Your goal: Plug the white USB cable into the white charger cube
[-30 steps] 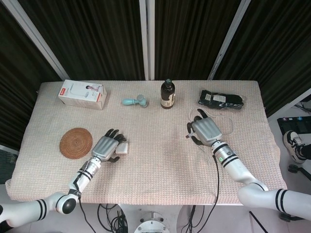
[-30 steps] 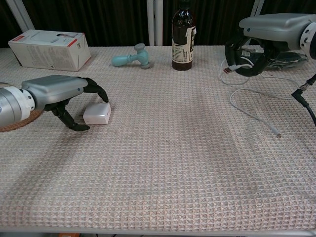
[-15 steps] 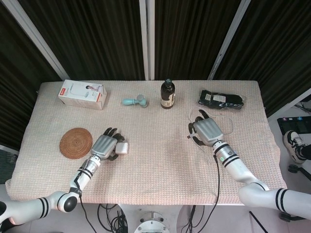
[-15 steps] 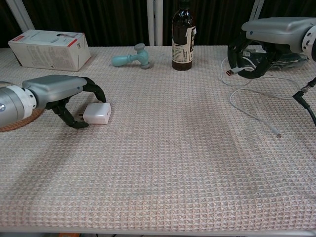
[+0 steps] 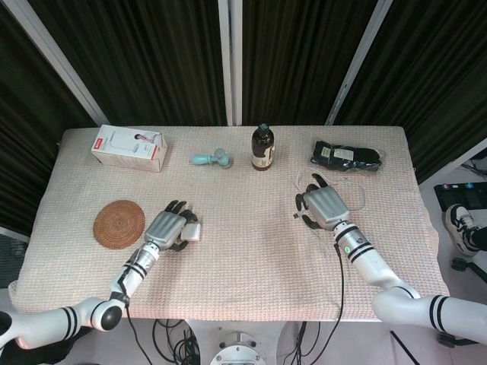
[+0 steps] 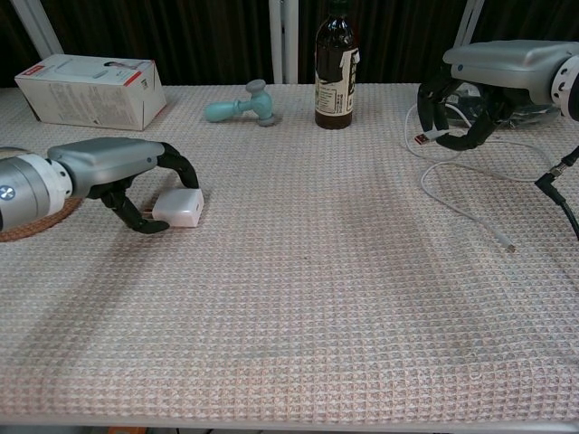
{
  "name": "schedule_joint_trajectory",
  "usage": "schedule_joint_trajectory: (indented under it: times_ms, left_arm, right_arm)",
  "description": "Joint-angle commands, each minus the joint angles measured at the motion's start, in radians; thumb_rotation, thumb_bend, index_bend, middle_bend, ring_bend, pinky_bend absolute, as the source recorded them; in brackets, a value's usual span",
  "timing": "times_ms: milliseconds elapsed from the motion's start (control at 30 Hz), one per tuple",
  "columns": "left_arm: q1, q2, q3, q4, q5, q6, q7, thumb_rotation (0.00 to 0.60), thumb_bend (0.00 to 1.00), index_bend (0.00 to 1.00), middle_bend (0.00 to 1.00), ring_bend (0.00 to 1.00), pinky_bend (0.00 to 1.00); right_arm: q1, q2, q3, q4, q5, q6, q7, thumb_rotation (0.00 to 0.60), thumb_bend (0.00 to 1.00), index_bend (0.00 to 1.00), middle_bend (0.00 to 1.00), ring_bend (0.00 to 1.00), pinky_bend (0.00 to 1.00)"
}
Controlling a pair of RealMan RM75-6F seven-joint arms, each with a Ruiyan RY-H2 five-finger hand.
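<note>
The white charger cube (image 5: 192, 230) (image 6: 178, 207) lies on the woven table cloth at the left. My left hand (image 5: 168, 230) (image 6: 116, 169) curls around it, with fingers hooked over its top and the thumb against its near left side. At the right, my right hand (image 5: 324, 207) (image 6: 496, 71) hovers above the cloth and pinches the white USB cable (image 6: 455, 204) just behind its plug (image 5: 295, 216) (image 6: 422, 138). The plug points down and to the left. The cable's slack loops on the cloth below that hand, and its small far end (image 6: 509, 247) lies loose.
A brown bottle (image 5: 262, 148) (image 6: 336, 68), a teal toy hammer (image 5: 211, 158) (image 6: 240, 104) and a white box (image 5: 129, 147) (image 6: 90, 90) line the back. A cork coaster (image 5: 119, 223) sits left of the left hand. A black pouch (image 5: 346, 156) lies behind the right hand.
My left hand's fingers have curled tighter around the charger cube, which shifted slightly. My right hand has drifted a little right and lower, carrying the USB plug.
</note>
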Motion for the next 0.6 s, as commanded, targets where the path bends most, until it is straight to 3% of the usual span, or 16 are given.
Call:
schedule_joint_trajectory:
  times_ms: [33,333,600]
  left_arm:
    - [-0.004,-0.002,0.003,0.004,-0.003,0.0,0.001,0.6,0.29,0.29,0.24,0.04,0.0]
    - [-0.003,-0.001,0.005,-0.011,-0.007,0.016,-0.03,0.6,0.32,0.37,0.32,0.11,0.0]
    - [0.043,0.036,-0.012,-0.118,-0.049,0.149,0.024,0.6,0.34,0.4,0.37,0.15,0.0]
  right_arm:
    - [0.001,-0.001,-0.002,0.002,0.001,0.0,0.002,0.6,0.33,0.59,0.51,0.27,0.06]
    - [-0.001,-0.005,-0.007,0.006,0.002,0.008,0.01,0.6,0.33,0.59,0.51,0.27,0.06]
    - [0.02,-0.039,0.024,-0.006,0.042,0.009,0.018,0.6,0.34,0.61,0.51,0.27,0.06]
